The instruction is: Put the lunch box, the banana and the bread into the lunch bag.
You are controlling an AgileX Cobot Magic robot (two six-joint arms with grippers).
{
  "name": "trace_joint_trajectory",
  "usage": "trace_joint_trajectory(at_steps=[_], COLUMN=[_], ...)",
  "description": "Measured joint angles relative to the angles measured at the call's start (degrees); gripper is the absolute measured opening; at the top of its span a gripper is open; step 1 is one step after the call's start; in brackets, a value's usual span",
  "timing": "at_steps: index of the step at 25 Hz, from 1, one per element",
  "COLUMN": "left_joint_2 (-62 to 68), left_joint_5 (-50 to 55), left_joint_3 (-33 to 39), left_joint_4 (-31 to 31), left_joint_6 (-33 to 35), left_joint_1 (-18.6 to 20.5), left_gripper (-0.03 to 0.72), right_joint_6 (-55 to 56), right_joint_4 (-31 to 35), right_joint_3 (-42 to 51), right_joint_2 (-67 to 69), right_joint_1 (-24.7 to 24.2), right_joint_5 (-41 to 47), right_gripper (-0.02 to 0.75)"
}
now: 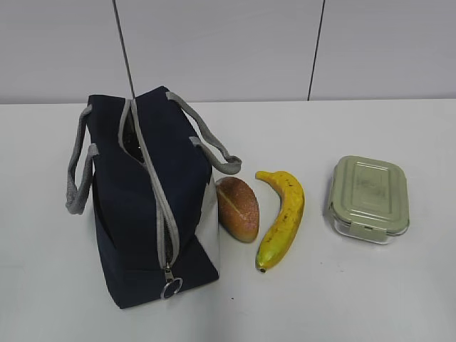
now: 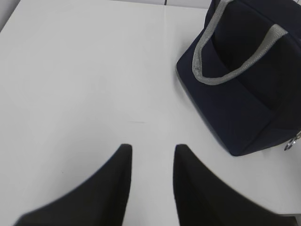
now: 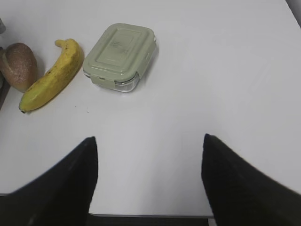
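Exterior view: banana [image 1: 282,216] lengthwise toward camera, tip nearest; left gripper [image 2: 151,160] narrowly parted, right gripper [image 3: 149,155] wide apart.

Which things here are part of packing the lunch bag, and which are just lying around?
For the job: bag, bread, banana, lunch box.
Just lying about: nothing; only the bare table is left over.

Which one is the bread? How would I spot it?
Find the big navy lunch bag on the white table. Right beside it, between the bag and the yellow banana, lies the bread. It is the small, oval, glossy brown thing, shorter and rounder than the banana.
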Motion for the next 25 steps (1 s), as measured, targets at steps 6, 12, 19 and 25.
trace_joint_trajectory(at_steps=[6, 12, 19, 25], left_joint_2=[0.0, 0.0, 0.0, 3.7], left_joint_5=[0.0, 0.0, 0.0, -0.1], left_joint_3=[0.0, 0.0, 0.0, -1.6], left_joint_4=[0.0, 0.0, 0.0, -3.4], left_joint_6=[0.0, 0.0, 0.0, 0.0], left_joint_1=[0.0, 0.0, 0.0, 0.0], left_gripper=[0.235, 0.235, 0.235, 0.235], right_joint_6=[0.0, 0.0, 0.0, 0.0], right_joint_4=[0.0, 0.0, 0.0, 0.0], right_joint_3=[0.0, 0.0, 0.0, 0.0], right_joint_2=[0.0, 0.0, 0.0, 0.0], right_joint_1=[0.0, 0.0, 0.0, 0.0], right_joint_5=[0.0, 0.0, 0.0, 0.0], right_gripper=[0.512, 0.511, 0.511, 0.512])
